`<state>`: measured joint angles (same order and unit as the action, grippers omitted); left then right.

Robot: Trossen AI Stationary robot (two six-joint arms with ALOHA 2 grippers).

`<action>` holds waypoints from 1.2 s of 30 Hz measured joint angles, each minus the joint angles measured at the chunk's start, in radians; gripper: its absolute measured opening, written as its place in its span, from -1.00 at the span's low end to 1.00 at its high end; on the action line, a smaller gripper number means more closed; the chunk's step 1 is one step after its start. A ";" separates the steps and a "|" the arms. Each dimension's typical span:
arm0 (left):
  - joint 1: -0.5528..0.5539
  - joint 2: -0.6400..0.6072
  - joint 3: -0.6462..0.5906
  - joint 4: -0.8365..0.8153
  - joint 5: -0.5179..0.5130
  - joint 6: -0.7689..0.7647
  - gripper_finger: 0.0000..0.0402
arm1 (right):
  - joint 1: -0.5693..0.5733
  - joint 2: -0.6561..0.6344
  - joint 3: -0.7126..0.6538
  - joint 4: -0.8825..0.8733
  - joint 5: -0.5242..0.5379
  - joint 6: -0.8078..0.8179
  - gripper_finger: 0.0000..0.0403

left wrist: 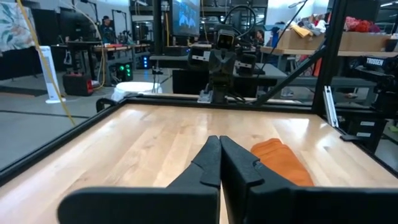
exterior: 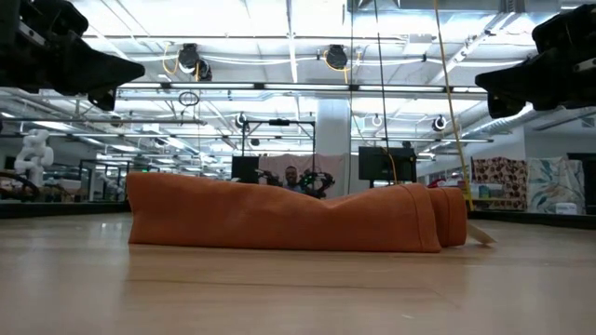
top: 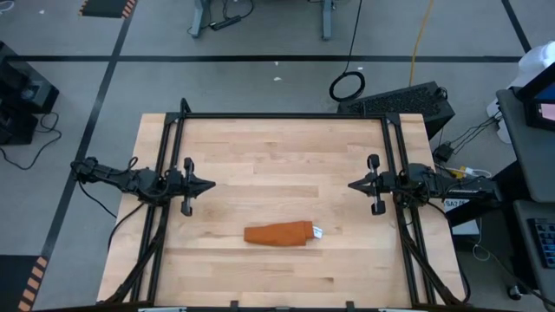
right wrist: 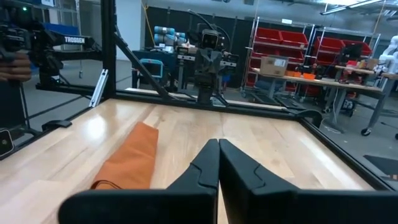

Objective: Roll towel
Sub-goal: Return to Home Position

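— Two grippers to log from the high view. Positions?
— At the 9 o'clock edge of the table (top: 277,139), the left gripper (top: 210,184) points toward 3. At the 3 o'clock edge, the right gripper (top: 352,185) points toward 9. They face each other, well apart. In the low view both hang above the wood.
— Finger state?
— Both clenched on nothing. In the left wrist view the two dark fingers (left wrist: 208,165) meet along their inner faces with nothing between them. The right wrist view shows the same, with the fingers (right wrist: 205,165) pressed together.
— Where is the towel?
— The towel (top: 277,233) lies on the table toward 6 o'clock from centre. It touches neither gripper. It is rolled into a short log with its long axis running 9 to 3. A white tag (top: 317,232) sticks out at its 3 o'clock end.
— Does the low view agree?
— Yes. The towel (exterior: 279,216) rests flat on the wood with a slight dip along its top. A rounded fold shows at one end.
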<state>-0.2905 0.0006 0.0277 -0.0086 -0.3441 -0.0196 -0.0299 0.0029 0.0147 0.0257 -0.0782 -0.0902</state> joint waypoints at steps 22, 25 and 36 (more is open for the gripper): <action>0.000 0.000 0.000 0.000 0.005 0.030 -0.92 | 0.058 0.000 0.000 0.000 0.002 0.082 -1.00; 0.000 0.000 0.000 0.000 0.003 0.033 -0.92 | 0.058 0.000 0.000 0.000 0.002 0.078 -1.00; 0.000 0.000 0.000 0.000 0.001 0.028 -0.91 | 0.058 0.000 0.000 0.000 0.002 0.079 -1.00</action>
<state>-0.2905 0.0006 0.0280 -0.0086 -0.3432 0.0082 0.0284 0.0032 0.0147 0.0254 -0.0757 -0.0116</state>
